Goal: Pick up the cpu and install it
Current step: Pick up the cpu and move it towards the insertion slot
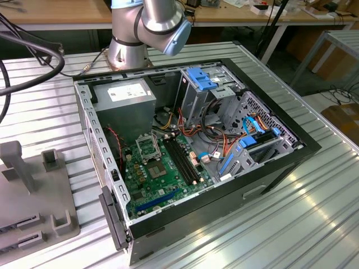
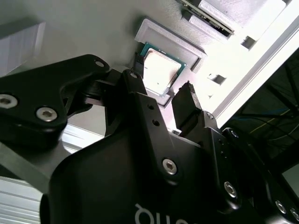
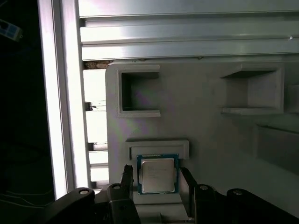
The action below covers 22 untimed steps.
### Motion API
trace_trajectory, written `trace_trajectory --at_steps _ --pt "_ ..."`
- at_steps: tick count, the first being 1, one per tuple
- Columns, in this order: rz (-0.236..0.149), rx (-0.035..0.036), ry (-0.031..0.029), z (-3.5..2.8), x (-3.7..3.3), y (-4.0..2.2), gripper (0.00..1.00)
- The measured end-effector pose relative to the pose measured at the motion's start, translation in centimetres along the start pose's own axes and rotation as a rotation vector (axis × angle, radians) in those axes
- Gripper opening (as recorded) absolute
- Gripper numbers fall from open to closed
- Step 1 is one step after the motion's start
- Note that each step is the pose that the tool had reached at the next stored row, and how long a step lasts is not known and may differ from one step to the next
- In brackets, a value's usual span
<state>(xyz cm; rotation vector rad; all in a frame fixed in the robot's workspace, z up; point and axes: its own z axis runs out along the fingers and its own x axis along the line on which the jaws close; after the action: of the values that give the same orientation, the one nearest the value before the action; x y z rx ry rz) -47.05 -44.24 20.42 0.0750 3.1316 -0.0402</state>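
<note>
No print can be read. The cpu [image 3: 158, 173] bears faint marks on its metal top, the power supply [image 1: 126, 106] has a white label, and the gripper [image 2: 161, 84] has white letters on its body, cut off.

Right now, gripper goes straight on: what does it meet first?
Probably the cpu, centred ahead of the open gripper in both wrist views; its fingers may reach the grey holder beside it. Depth unclear.

**Soft room light, burnt-out metal**

In the exterior view the holder [image 1: 59, 188] sits in even, soft light; the table [image 1: 314, 213] far from it glares white. In both wrist views the holder [image 3: 205, 135] [image 2: 93, 28] is dim only in parts, the table [image 3: 60, 116] [image 2: 261, 60] just beside it burns out, and the gripper [image 3: 155, 172] [image 2: 161, 86] in front of it is near-black.
</note>
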Motion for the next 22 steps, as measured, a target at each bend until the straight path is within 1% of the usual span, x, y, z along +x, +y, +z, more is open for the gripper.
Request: trace_trajectory --at_steps 3,4,12,17,22 --pt "0.001 0.0020 0.0001 0.12 -0.01 -0.01 0.53" --pt "0.001 0.0021 0.0000 0.18 -0.01 0.00 0.59" --pt "0.004 0.0024 0.0002 0.67 0.00 0.04 0.59" --pt "0.004 0.0023 0.0001 0.84 0.00 0.04 0.59" --pt "0.004 0.0023 0.0001 0.85 0.00 0.04 0.59"
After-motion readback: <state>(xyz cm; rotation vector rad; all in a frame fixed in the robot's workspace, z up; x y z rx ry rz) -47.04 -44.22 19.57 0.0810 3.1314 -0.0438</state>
